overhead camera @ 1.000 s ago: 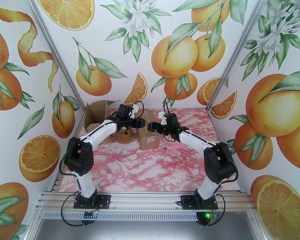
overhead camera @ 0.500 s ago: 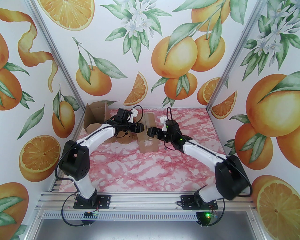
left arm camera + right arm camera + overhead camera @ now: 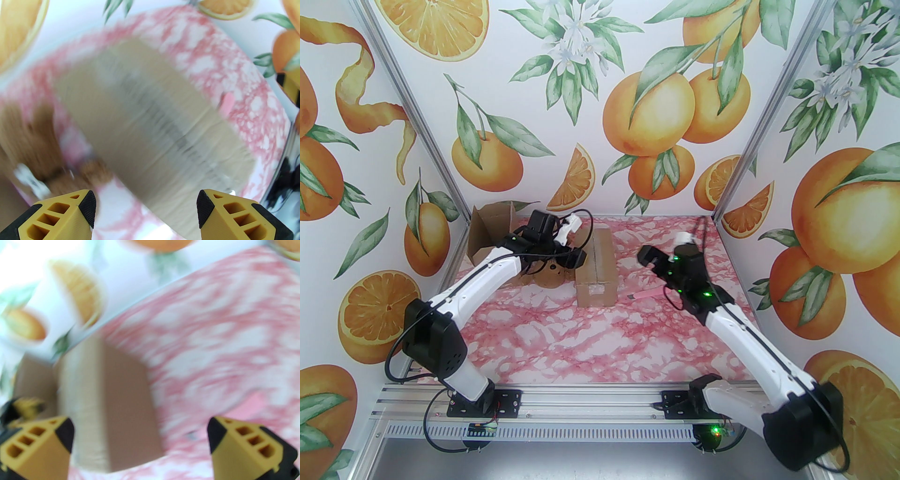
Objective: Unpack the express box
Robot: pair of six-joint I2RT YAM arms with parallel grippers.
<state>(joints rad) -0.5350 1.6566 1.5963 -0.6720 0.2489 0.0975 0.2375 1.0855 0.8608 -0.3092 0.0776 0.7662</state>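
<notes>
The express box (image 3: 597, 268), a long brown carton with tape along its closed top seam, lies at the back middle of the pink marbled table. My left gripper (image 3: 577, 258) hovers open just off the box's left side. The blurred left wrist view has the box (image 3: 152, 121) ahead of my open left gripper (image 3: 146, 208), nothing between its fingers. To the right of the box and clear of it, my right gripper (image 3: 648, 257) is open. The blurred right wrist view puts the box (image 3: 105, 404) ahead and left of the empty right gripper (image 3: 140, 439).
A brown plush toy (image 3: 550, 277) lies against the box's left side under my left arm. An opened, empty-looking carton (image 3: 492, 232) stands in the back left corner. A pink utility knife (image 3: 648, 294) lies on the table right of the box, under my right arm.
My right arm has drawn back from over the box to the right, its elbow swinging low toward the near right corner. The left arm has pulled back slightly left. The box top is now uncovered.
</notes>
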